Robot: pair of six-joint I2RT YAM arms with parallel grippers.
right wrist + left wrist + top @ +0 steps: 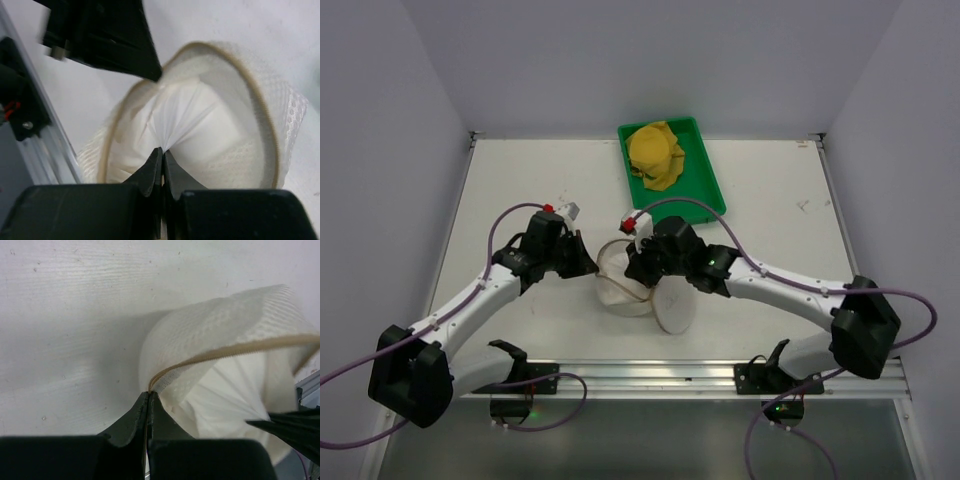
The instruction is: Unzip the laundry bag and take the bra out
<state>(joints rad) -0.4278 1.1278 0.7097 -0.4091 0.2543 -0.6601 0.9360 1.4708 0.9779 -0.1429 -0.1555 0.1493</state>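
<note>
**A:** Position check: where is the laundry bag point(616, 290)?

**B:** On the middle of the white table point(520, 180), between the two arms, with its mouth open. The round flap lid point(676, 308) hangs open just beside it on the near right. The lid is tilted, not lying flat.

**A:** And the left gripper point(150, 394)?

**B:** Clenched. In the left wrist view its fingers are pressed together on the tan zipper tape point(225, 351) at the rim of the mouth.

**A:** The right gripper point(162, 150)?

**B:** Clenched too. The right wrist view shows its tips pinching a fold of smooth white fabric point(200, 120) inside the mouth, with pleats fanning out from the pinch. Whether that is the bag's lining or something else, I cannot tell.

**A:** Are the two claws touching?

**B:** No. They are near each other but apart, the left one at the rim, the right one inside the mouth.

**A:** What else is on the table?

**B:** A green tray point(705, 185) at the far edge, a little apart from the bag, holds a crumpled yellow garment point(655, 155). An aluminium rail point(650, 375) runs along the near edge.
</note>
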